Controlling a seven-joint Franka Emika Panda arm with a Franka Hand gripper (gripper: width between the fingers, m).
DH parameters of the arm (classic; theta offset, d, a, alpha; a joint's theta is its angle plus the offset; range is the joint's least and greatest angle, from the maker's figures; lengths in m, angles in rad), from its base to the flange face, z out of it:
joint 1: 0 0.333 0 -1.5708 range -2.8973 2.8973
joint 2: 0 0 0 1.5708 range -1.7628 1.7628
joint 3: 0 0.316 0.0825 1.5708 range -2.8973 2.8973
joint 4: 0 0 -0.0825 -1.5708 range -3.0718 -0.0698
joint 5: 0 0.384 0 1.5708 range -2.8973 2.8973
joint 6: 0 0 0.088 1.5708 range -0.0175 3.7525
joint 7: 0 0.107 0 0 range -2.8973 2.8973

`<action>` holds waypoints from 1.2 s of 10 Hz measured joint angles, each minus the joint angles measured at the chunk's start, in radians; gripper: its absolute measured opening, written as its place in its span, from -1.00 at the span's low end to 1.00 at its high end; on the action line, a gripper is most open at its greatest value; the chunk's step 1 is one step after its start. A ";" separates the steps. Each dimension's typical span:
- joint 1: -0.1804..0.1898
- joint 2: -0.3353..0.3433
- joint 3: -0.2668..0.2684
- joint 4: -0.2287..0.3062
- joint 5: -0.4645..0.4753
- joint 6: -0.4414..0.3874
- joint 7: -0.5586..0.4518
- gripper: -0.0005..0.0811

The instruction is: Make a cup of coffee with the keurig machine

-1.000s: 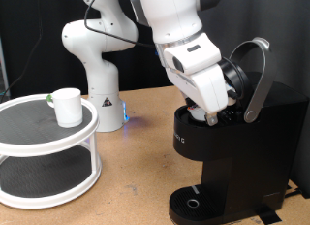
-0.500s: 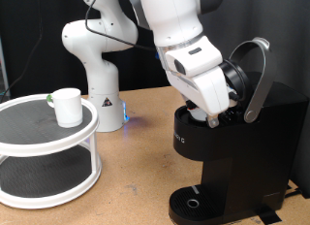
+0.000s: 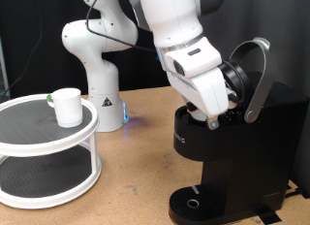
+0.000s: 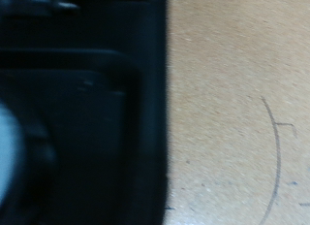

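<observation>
The keurig machine (image 3: 237, 152) stands at the exterior view's right with its silver-grey lid handle (image 3: 258, 78) raised. My gripper (image 3: 214, 116) reaches down into the open top of the machine, and one fingertip is visible at the rim. The white cup (image 3: 68, 106) stands upright on the top tier of a round white shelf (image 3: 29, 128) at the exterior view's left, far from the gripper. The wrist view shows the machine's black body (image 4: 82, 118) very close and blurred, with a pale round edge (image 4: 6, 152) that I cannot identify. No fingers show in the wrist view.
The arm's white base (image 3: 97, 65) stands at the back with a blue light (image 3: 129, 115) at its foot. The brown table (image 3: 136, 181) stretches between shelf and machine. The round drip tray (image 3: 194, 201) is at the machine's foot.
</observation>
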 joint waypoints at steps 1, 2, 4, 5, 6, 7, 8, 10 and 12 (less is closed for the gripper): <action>-0.001 0.009 -0.001 0.007 -0.005 0.010 0.034 0.98; -0.001 0.021 -0.003 0.021 -0.008 0.010 0.064 0.98; -0.001 0.043 -0.005 0.055 -0.008 0.002 0.083 0.98; 0.001 0.061 0.000 0.072 0.002 0.005 0.088 0.98; 0.001 0.080 0.004 0.095 0.010 0.005 0.088 0.98; 0.002 0.094 0.010 0.109 0.023 0.005 0.086 0.98; 0.002 0.099 0.016 0.116 0.034 0.004 0.077 0.98; 0.003 0.099 0.024 0.117 0.049 0.003 0.058 0.98; 0.003 0.095 0.025 0.116 0.060 -0.005 0.034 0.98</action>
